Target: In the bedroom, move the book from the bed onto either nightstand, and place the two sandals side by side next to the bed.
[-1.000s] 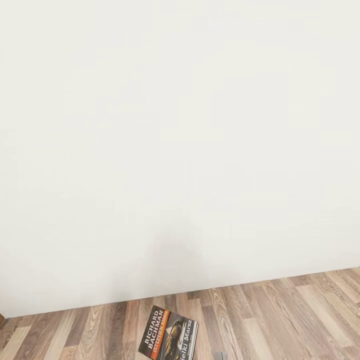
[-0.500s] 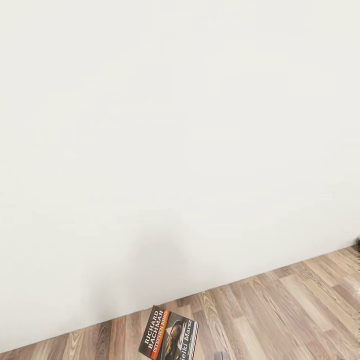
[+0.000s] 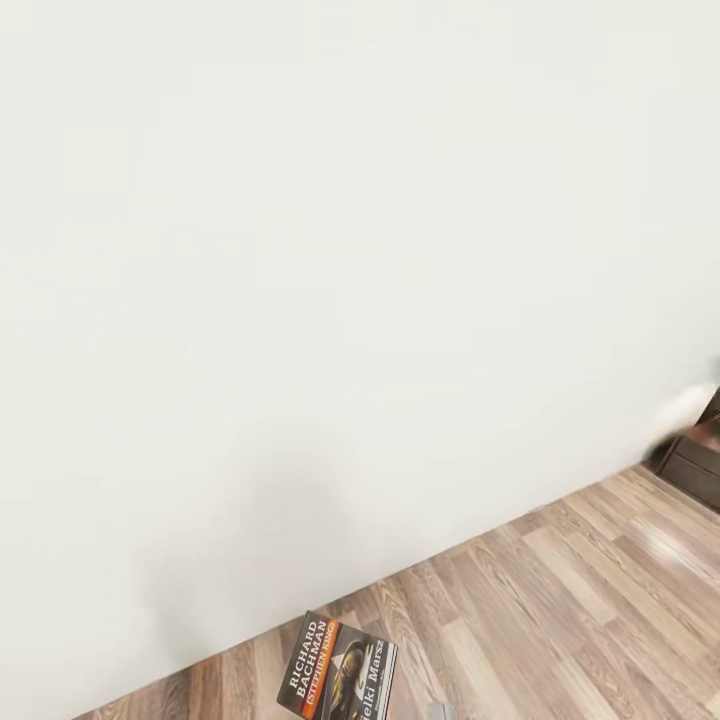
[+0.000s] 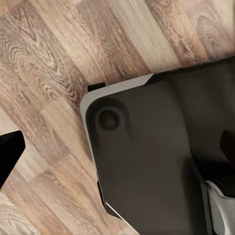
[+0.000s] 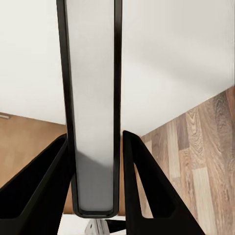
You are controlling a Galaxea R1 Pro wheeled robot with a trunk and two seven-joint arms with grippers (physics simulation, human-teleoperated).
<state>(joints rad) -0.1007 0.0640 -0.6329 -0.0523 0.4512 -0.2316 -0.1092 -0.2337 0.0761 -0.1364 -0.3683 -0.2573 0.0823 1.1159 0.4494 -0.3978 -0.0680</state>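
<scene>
Facing a plain white wall (image 3: 330,250) that takes up most of the head view, above a slanting strip of brown wood-plank floor (image 3: 560,600). Showing, far off to the right of the fingers where wall meets floor, the corner of a dark brown cabinet (image 3: 695,465), blurred and cut by the edge; cannot tell which piece of furniture.

Looking down in the left wrist view onto the robot's dark base plate (image 4: 147,161) with its pale rim, resting over the same planks. Catching both black fingertips of the left gripper (image 4: 9,154) at opposite edges of that view, spread wide with nothing held between them.

Holding the book (image 5: 92,107) upright in the right gripper (image 5: 93,181), pale page edges showing between two black fingers (image 5: 142,191) that press its covers from both sides, clenched on it near its lower end. Seen from the head, same book (image 3: 338,668) raised above the floor near the lower edge, dark cover with orange band and white lettering turned towards the camera.
</scene>
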